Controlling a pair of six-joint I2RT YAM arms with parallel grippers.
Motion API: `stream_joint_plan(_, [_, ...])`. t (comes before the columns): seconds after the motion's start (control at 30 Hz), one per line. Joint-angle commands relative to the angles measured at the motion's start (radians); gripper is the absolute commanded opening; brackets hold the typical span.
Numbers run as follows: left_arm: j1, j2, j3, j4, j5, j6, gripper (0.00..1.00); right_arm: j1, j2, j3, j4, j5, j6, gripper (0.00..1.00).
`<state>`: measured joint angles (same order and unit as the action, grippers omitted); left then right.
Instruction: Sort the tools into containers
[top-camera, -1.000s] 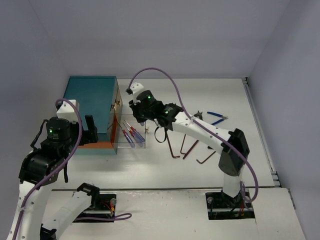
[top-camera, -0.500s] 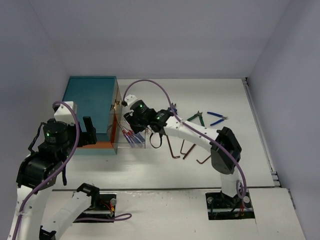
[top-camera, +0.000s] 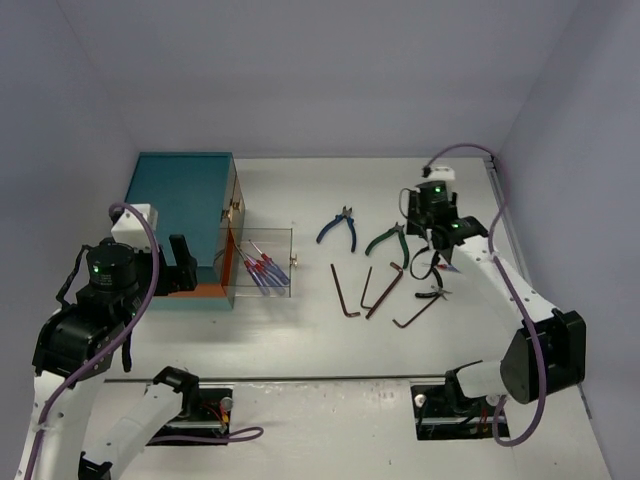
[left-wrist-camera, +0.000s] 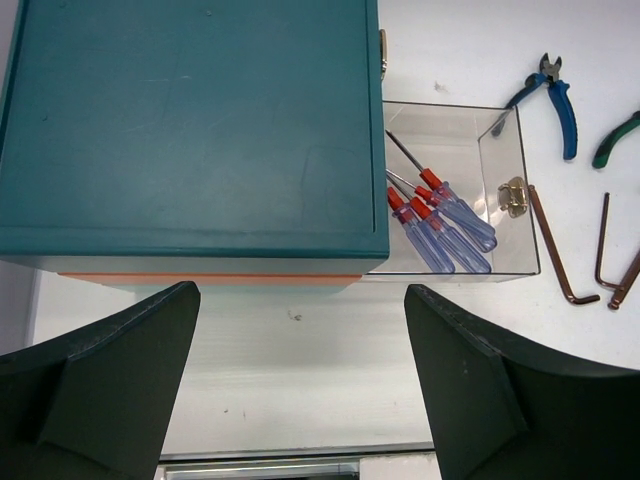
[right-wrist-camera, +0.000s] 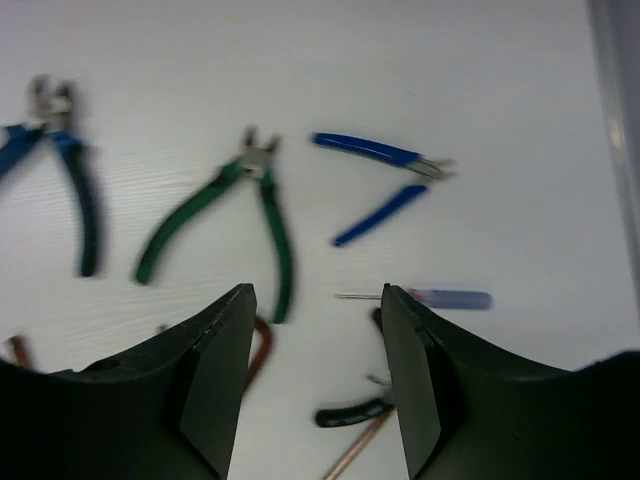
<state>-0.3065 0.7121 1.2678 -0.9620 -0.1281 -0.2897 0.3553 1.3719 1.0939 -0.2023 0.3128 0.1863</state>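
Note:
The teal chest (top-camera: 180, 205) stands at the left, also in the left wrist view (left-wrist-camera: 190, 130). Its clear drawer (top-camera: 275, 285) is pulled out, brass knob (left-wrist-camera: 513, 196) on its front, and holds several blue-and-red screwdrivers (left-wrist-camera: 440, 225). My left gripper (left-wrist-camera: 300, 380) is open and empty, above the table in front of the chest. My right gripper (right-wrist-camera: 315, 350) is open and empty, hovering over the loose tools: green pliers (right-wrist-camera: 230, 215), blue pliers (right-wrist-camera: 60, 180), thin blue-handled pliers (right-wrist-camera: 385, 180), a loose screwdriver (right-wrist-camera: 445, 298).
Several dark hex keys (top-camera: 385, 290) lie mid-table between the drawer and my right gripper (top-camera: 426, 224). Blue pliers (top-camera: 340, 228) and green pliers (top-camera: 388, 240) lie behind them. A small black tool (right-wrist-camera: 350, 412) lies under the right fingers. White walls enclose the table.
My right arm has swung from over the open drawer to the right side, above the loose pliers. The left arm has stayed put.

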Motion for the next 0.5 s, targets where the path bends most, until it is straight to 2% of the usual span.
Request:
stream_joint_plan(0.0, [-0.002,0.012,0.013,0.031,0.052,0.008,0.81,-0.202,-0.061,-0.062,-0.015,0.043,0.033,0.52])
stream_joint_plan(0.13, [-0.002,0.012,0.006,0.034,0.075,0.046,0.81,-0.303,0.003,-0.061,-0.019,0.007,-0.086,0.54])
stream_joint_plan(0.2, [-0.002,0.012,-0.007,0.037,0.083,0.073,0.81,-0.337,0.056,-0.06,-0.023,-0.029,-0.226,0.56])
stream_joint_plan(0.27, [-0.002,0.005,-0.02,0.051,0.09,0.1,0.81,-0.348,0.093,-0.055,-0.032,-0.011,-0.312,0.56])
stream_joint_plan(0.33, [-0.002,-0.005,-0.048,0.067,0.091,0.124,0.81,-0.351,0.129,-0.043,-0.052,-0.055,-0.427,0.56])
stream_joint_plan(0.47, [-0.002,-0.066,-0.124,0.153,0.106,0.163,0.81,-0.351,0.204,-0.048,-0.059,-0.166,-0.542,0.56])
